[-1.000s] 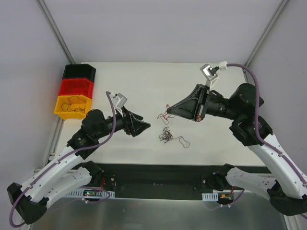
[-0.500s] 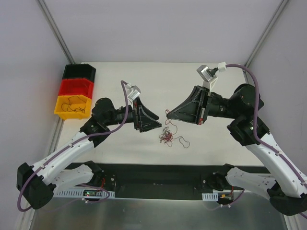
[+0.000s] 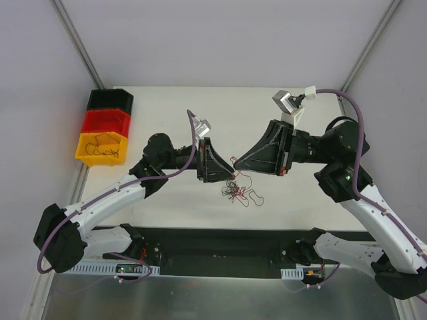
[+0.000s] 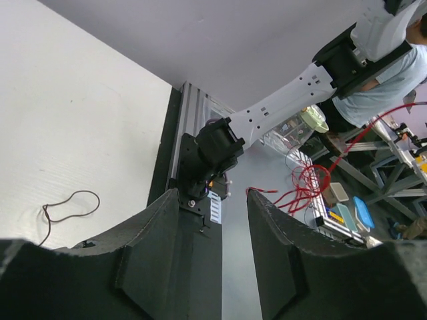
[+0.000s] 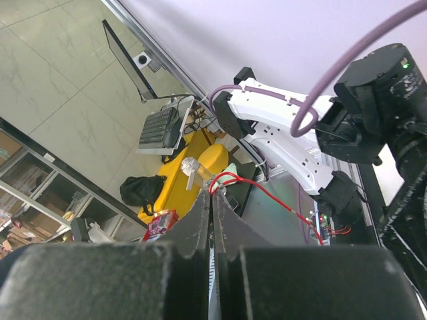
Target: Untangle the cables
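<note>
1. Pinching a thin red strand (image 5: 267, 199) between its tips, the right gripper (image 5: 212, 192) has both fingers pressed flat together with no gap; the strand arcs away from the tips and trails off slack.
2. The left gripper (image 4: 213, 195) is partly open, with clear space between its two fingers and nothing between them.
3. From above, the right gripper (image 3: 235, 161) and left gripper (image 3: 223, 172) point at each other, tips close together over the middle of the tabletop (image 3: 167, 107).
4. The cables (image 3: 233, 191) lie as a small red, brown and dark tangle on the tabletop just below the two tips, on the side nearer the arm bases; whether the left gripper touches them cannot be told.
5. One brown loop (image 3: 256, 197) lies spread out flat at the right edge of the tangle.
6. Well apart, at the left edge of the tabletop, stand stacked bins (image 3: 107, 123) in black, red and yellow; the yellow one holds a dark wire (image 3: 100, 145).
</note>
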Tool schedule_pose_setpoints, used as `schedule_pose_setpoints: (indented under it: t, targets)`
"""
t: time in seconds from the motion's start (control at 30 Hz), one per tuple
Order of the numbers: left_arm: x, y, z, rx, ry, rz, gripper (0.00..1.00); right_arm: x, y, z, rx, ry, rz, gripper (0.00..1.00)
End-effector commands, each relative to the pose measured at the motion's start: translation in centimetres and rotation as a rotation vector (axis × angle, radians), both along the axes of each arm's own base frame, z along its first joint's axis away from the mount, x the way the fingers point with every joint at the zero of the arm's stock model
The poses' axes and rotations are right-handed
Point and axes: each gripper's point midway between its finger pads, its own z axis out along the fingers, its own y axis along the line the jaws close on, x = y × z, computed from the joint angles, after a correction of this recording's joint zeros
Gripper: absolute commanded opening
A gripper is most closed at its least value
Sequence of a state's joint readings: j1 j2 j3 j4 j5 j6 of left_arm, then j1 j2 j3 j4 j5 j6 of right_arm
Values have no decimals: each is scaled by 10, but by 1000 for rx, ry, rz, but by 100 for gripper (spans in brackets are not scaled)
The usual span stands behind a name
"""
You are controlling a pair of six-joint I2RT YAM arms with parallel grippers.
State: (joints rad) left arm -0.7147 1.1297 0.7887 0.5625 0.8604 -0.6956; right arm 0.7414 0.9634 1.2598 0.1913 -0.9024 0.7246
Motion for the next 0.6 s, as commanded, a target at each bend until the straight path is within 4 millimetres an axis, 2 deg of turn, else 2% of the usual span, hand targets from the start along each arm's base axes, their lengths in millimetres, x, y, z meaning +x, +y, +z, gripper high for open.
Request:
schedule_pose_setpoints:
  t: [0.0, 0.27, 0.57]
  targets:
    - [-11, -7, 23, -77, -23, -76, 43, -10, -3, 11, 43, -57, 35, 0]
    - [-14, -14, 20, -79, -15, -100, 37, -11, -1, 11, 44, -62, 47, 0]
    - [-35, -13, 19, -88, -27, -187, 39, -13, -2, 14, 50, -71, 51, 0]
